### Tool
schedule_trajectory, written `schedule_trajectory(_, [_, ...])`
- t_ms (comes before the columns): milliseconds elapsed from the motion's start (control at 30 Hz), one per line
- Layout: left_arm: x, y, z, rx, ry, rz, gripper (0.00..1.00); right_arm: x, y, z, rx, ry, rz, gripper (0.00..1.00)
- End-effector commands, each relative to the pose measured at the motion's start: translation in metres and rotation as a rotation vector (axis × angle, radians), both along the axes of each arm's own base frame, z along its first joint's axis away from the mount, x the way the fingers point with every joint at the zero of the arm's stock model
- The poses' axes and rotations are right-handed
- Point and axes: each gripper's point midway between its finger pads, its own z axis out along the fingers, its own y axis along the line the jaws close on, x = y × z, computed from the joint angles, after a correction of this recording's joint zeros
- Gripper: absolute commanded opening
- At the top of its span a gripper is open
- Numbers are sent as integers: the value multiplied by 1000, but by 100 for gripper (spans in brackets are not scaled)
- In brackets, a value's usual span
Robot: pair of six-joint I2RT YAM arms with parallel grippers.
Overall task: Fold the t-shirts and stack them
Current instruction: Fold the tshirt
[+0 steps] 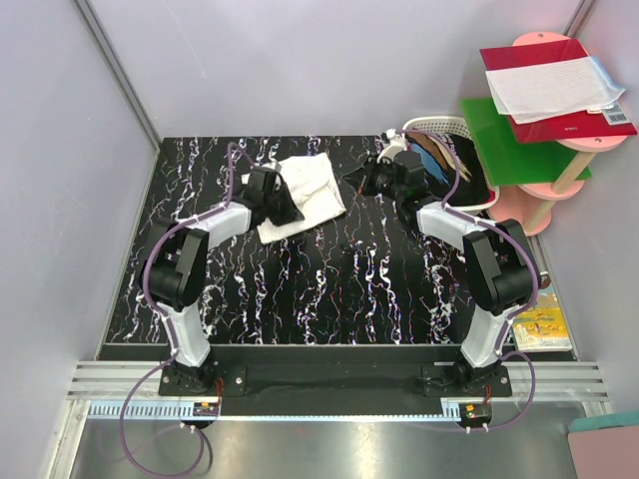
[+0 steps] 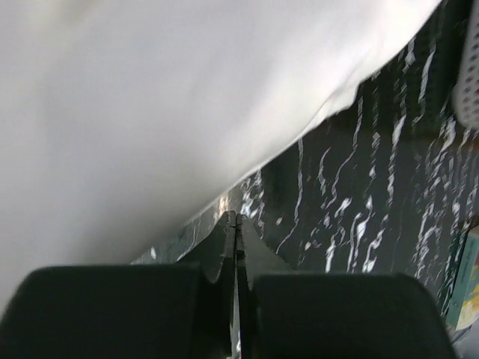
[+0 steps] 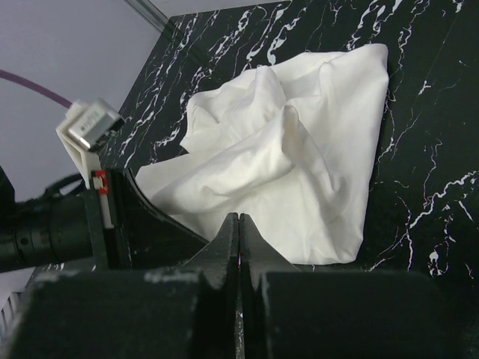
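A crumpled white t-shirt (image 1: 308, 193) lies on the black marbled table, back of centre; no print shows. It fills the upper left of the left wrist view (image 2: 165, 97) and the middle of the right wrist view (image 3: 299, 157). My left gripper (image 1: 292, 212) is shut and empty, over the shirt's near edge, its tips (image 2: 233, 218) just above the cloth. My right gripper (image 1: 354, 180) is shut and empty, just right of the shirt, its tips (image 3: 239, 218) pointing at it. Dark, blue and tan tees (image 1: 439, 158) lie in a white basket.
The white plastic basket (image 1: 431, 125) stands at the table's back right corner, and its edge shows in the left wrist view (image 2: 468, 82). Green and pink shelves (image 1: 519, 140) with a red folder and paper (image 1: 554, 85) stand beyond. A yellow booklet (image 1: 542, 329) lies right of the table.
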Motion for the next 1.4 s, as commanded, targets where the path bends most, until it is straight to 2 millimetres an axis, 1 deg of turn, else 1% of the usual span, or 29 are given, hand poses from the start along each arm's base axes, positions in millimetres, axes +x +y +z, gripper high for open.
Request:
schedule_trajectory(0, [58, 15, 50, -43, -160, 77, 0, 2, 0, -7, -9, 0, 3, 0])
schedule_trajectory(33, [64, 23, 52, -57, -157, 97, 0, 1, 1, -8, -8, 4, 7, 0])
schedule_trajectory(100, [79, 29, 55, -53, -158, 112, 0, 1, 2, -15, -10, 19, 13, 0])
schedule_trajectory(133, [96, 34, 55, -27, -168, 130, 0, 1, 2, -17, -9, 24, 14, 0])
schedule_trajectory(200, [103, 39, 46, 10, -136, 130, 0, 1, 3, -22, -9, 34, 14, 0])
schedule_trajectory(233, [116, 43, 44, 39, -145, 147, 0, 1, 3, -24, -9, 37, 17, 0])
schedule_trajectory(300, [128, 50, 42, 68, -159, 175, 0, 2, 3, -27, -13, 41, 16, 0])
schedule_trajectory(400, [152, 53, 47, 77, -194, 197, 0, 2, 5, -29, -8, 45, 23, 0])
schedule_trajectory(433, [165, 54, 51, 78, -213, 203, 0, 1, 7, -28, -2, 46, 32, 0])
schedule_trajectory(500, [173, 51, 55, 70, -224, 187, 0, 1, 8, -29, 4, 49, 40, 0])
schedule_trajectory(533, [178, 51, 67, 58, -249, 181, 0, 0, 10, -27, 16, 44, 57, 0])
schedule_trajectory(600, [174, 43, 90, 17, -303, 142, 0, -1, 13, -27, 20, 41, 72, 0])
schedule_trajectory(633, [160, 44, 106, 0, -328, 133, 0, -4, 16, -25, 30, 37, 91, 0])
schedule_trajectory(700, [147, 43, 133, -41, -406, 124, 0, -1, 22, -22, 36, 29, 117, 0])
schedule_trajectory(733, [128, 47, 142, -45, -410, 134, 0, -4, 28, -22, 37, 42, 150, 0])
schedule_trajectory(767, [119, 50, 145, -42, -412, 140, 0, -4, 33, -24, 32, 53, 174, 0])
schedule_trajectory(800, [110, 57, 142, -25, -393, 156, 0, 2, 45, -18, 34, 43, 205, 0])
schedule_trajectory(833, [94, 64, 138, 0, -382, 169, 0, -2, 53, -27, 10, 84, 243, 0])
schedule_trajectory(867, [85, 68, 132, 15, -368, 179, 0, 0, 59, -30, -5, 97, 258, 0])
schedule_trajectory(900, [77, 74, 124, 32, -344, 193, 0, 10, 74, -24, -17, 86, 280, 0])
schedule_trajectory(933, [65, 82, 114, 56, -318, 210, 0, 8, 77, -37, -51, 142, 298, 0])
schedule_trajectory(967, [58, 86, 106, 74, -299, 219, 13, 12, 82, -38, -49, 148, 305, 0])
schedule_trajectory(1000, [53, 91, 100, 94, -286, 227, 29, 21, 86, -40, -45, 149, 304, 22])
schedule_trajectory(1033, [46, 99, 93, 130, -277, 242, 41, 26, 86, -42, -47, 144, 289, 35])
schedule_trajectory(1067, [42, 104, 89, 151, -270, 254, 69, 30, 85, -43, -53, 138, 278, 43])
schedule_trajectory(1100, [41, 112, 86, 181, -263, 283, 77, 34, 84, -45, -60, 132, 262, 53])
schedule_trajectory(1200, [35, 124, 74, 243, -218, 311, 93, 48, 81, -46, -85, 97, 206, 70])
schedule_trajectory(1233, [38, 127, 71, 255, -204, 319, 93, 50, 80, -47, -93, 96, 196, 73])
schedule_trajectory(1367, [43, 133, 53, 296, -142, 340, 91, 59, 83, -52, -94, 97, 186, 74])
